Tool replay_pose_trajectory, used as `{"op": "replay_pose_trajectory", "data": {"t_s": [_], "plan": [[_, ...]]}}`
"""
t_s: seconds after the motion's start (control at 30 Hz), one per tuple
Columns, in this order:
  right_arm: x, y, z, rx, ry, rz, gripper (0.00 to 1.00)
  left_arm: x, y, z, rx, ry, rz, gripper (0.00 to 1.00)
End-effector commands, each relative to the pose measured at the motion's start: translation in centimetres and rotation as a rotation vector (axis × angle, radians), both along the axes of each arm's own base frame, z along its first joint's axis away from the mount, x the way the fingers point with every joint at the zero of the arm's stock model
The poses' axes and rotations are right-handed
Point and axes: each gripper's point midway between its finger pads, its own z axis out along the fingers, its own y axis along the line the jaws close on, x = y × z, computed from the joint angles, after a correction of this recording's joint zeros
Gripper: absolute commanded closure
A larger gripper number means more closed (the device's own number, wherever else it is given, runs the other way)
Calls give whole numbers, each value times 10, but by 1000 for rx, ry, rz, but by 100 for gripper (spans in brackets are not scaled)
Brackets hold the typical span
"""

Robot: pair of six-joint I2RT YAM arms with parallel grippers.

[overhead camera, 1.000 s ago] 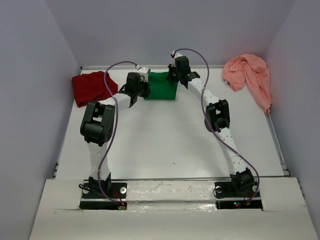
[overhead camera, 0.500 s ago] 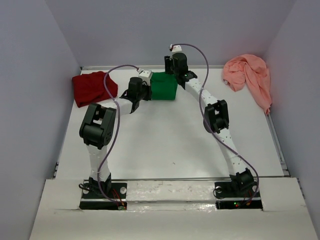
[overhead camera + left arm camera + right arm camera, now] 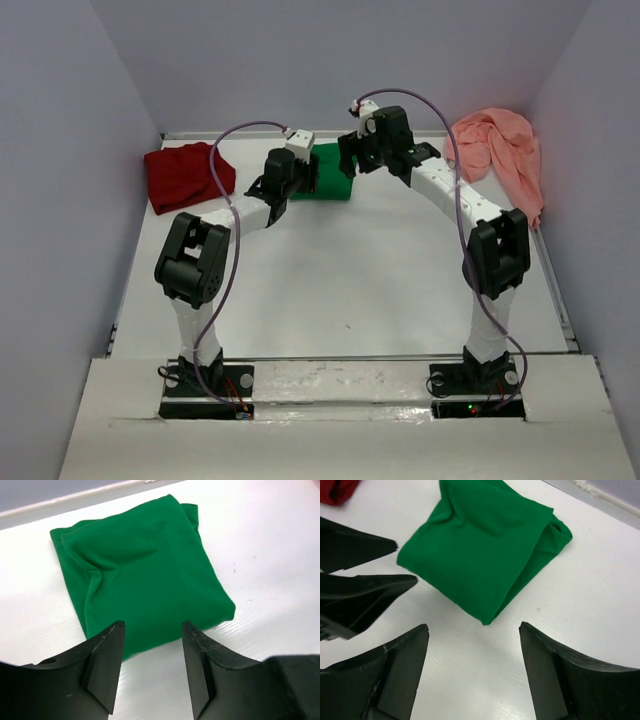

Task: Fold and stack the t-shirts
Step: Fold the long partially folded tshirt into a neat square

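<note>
Left gripper (image 3: 152, 628), right gripper (image 3: 472, 627) both released; green shirt (image 3: 142, 570) (folded) lies just beyond

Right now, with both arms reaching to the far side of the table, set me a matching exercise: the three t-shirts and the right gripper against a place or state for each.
Column one:
1. green t-shirt
2. dark red t-shirt
3. salmon-pink t-shirt
4. right gripper

Column two:
A. crumpled in a heap at the far right
B. open, holding nothing
C. folded into a compact rectangle at the far middle
D. lying at the far left

Pairs: 1-C, 2-D, 3-A, 4-B
</note>
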Motion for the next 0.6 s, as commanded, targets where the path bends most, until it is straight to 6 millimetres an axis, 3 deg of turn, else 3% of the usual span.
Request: {"op": "replay_pose_trajectory", "data": {"t_s": [0.0, 0.13, 0.23, 0.33, 0.37, 0.4, 0.43, 0.47, 0.5, 0.53, 0.57], "plan": [[-34, 2, -5, -15, 86, 85, 21, 10, -11, 30, -30, -57, -9, 41], [-44, 7, -20, -26, 119, 159, 27, 11, -12, 16, -14, -39, -6, 41], [-36, 8, -22, -29, 108, 147, 34, 16, -11, 14, -14, -42, 10, 41], [-18, 14, -32, -29, 117, 120, 38, 24, -11, 6, 8, -42, 29, 41], [-12, 16, -45, -36, 133, 112, 37, 27, -13, 4, 13, -37, 27, 41], [-2, 21, -36, -26, 103, 118, 34, 33, -8, 4, 25, -42, 66, 41], [5, 22, -46, -36, 110, 107, 30, 36, -4, 3, 37, -41, 85, 41], [11, 22, -36, -33, 82, 95, 30, 38, -5, 4, 40, -40, 85, 41], [18, 25, -50, -47, 92, 99, 27, 43, 2, 5, 52, -46, 130, 40], [28, 28, -39, -39, 56, 98, 26, 48, 2, 13, 49, -64, 142, 39], [33, 29, -42, -42, 53, 88, 25, 51, 3, 9, 57, -59, 156, 39]]}}
